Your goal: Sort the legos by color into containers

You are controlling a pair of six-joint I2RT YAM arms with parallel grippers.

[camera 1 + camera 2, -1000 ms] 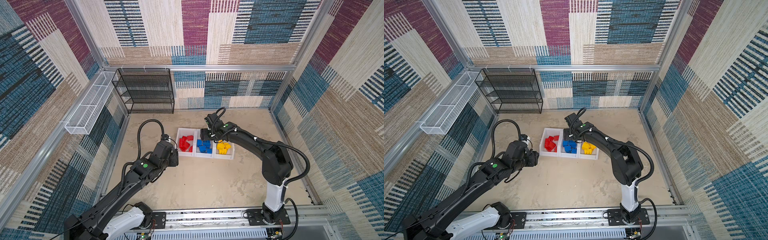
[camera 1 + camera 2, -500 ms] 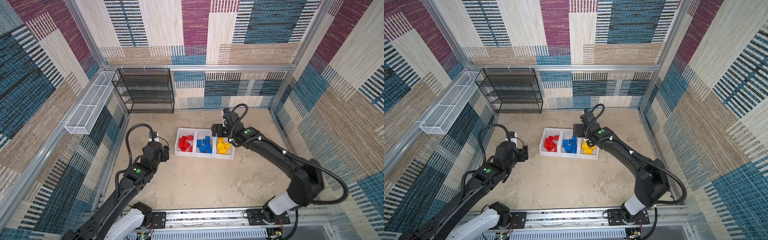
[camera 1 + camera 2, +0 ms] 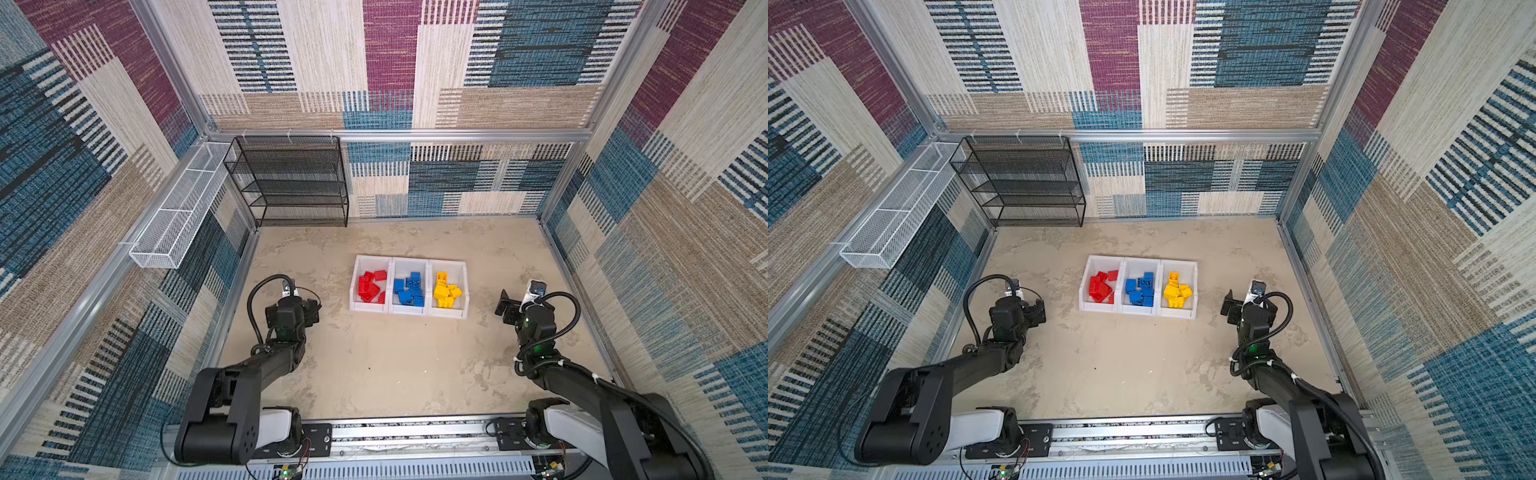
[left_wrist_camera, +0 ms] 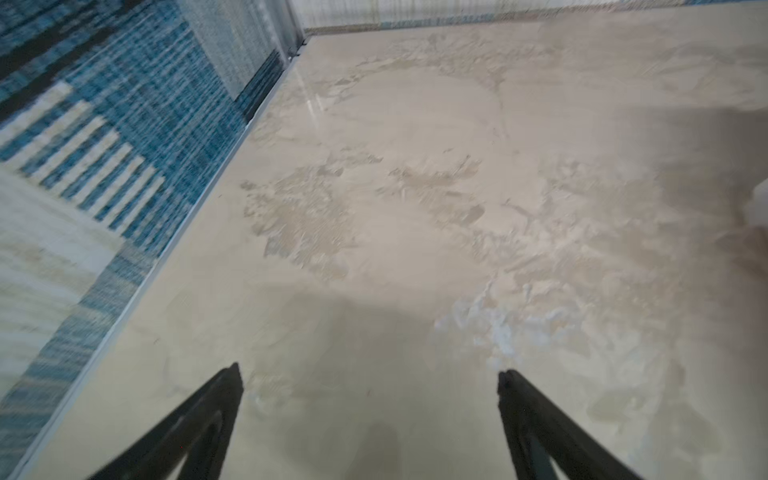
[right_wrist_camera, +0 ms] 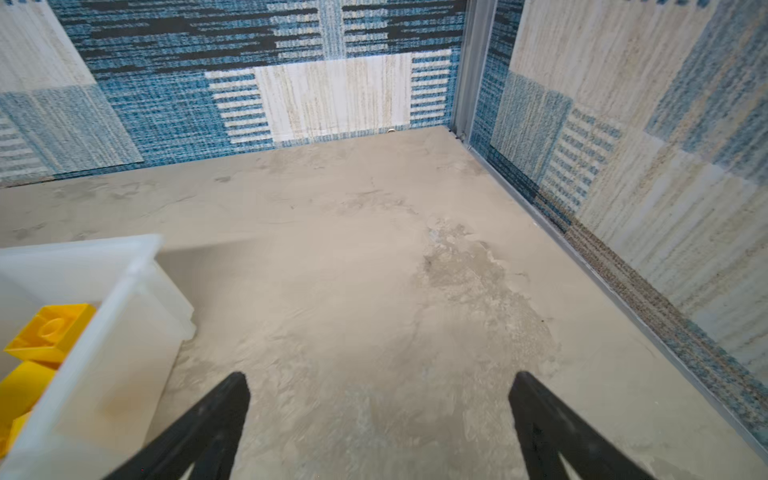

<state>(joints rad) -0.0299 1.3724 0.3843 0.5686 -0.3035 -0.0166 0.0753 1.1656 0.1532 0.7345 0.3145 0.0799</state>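
While clear of the containers, left hand and right hand wide, both empty.

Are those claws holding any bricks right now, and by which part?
Nothing is held. The left gripper and the right gripper are both open and empty.

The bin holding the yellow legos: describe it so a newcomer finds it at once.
In a top view, start at the beige table, where three joined white bins sit in a row near the middle. Take the bin at the right end. It alone holds yellow legos; its neighbours hold blue legos and red legos.
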